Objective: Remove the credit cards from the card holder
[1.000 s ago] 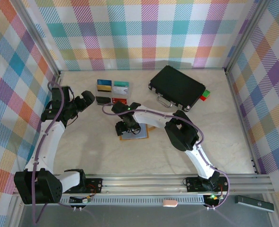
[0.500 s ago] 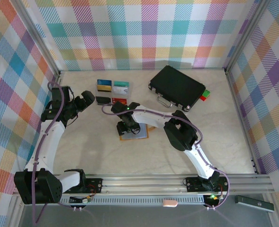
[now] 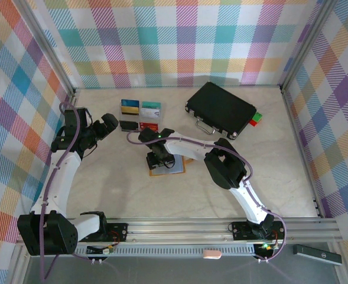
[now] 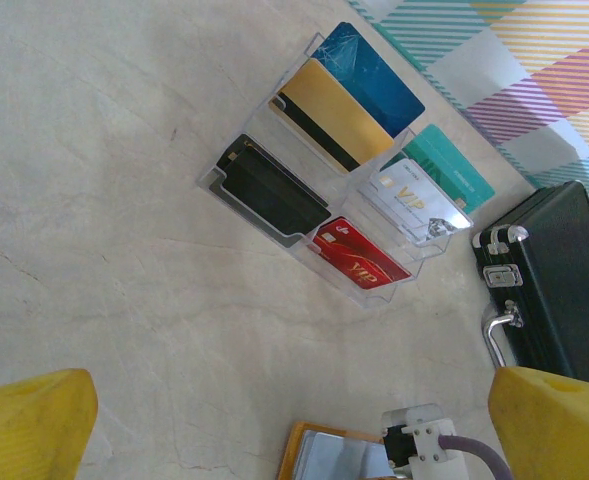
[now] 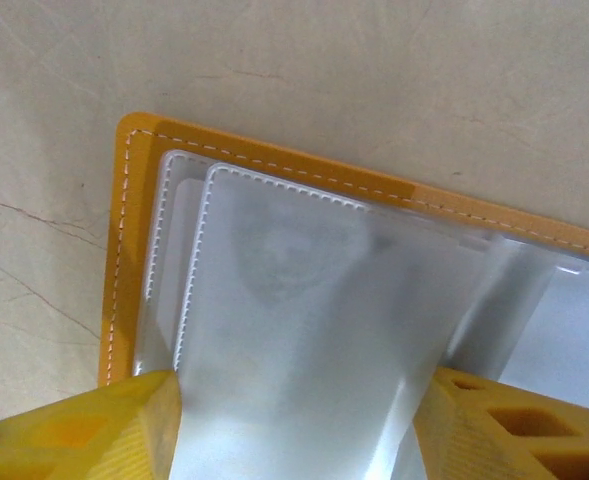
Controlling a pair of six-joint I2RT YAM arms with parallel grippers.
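The left fingers (image 4: pixel 24 420) hang spread wide, near the cards (image 4: pixel 349 90) laid out far-left. The open card holder (image 5: pixel 274 168) lies on the bench (image 3: pixel 103 195) directly under the nearer right fingers (image 5: pixel 94 430), long side left-right. They straddle its clear sleeve (image 5: pixel 304 300); I cannot tell whether they pinch it.

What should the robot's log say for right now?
right tool: open over card holder | left tool: open beside credit cards
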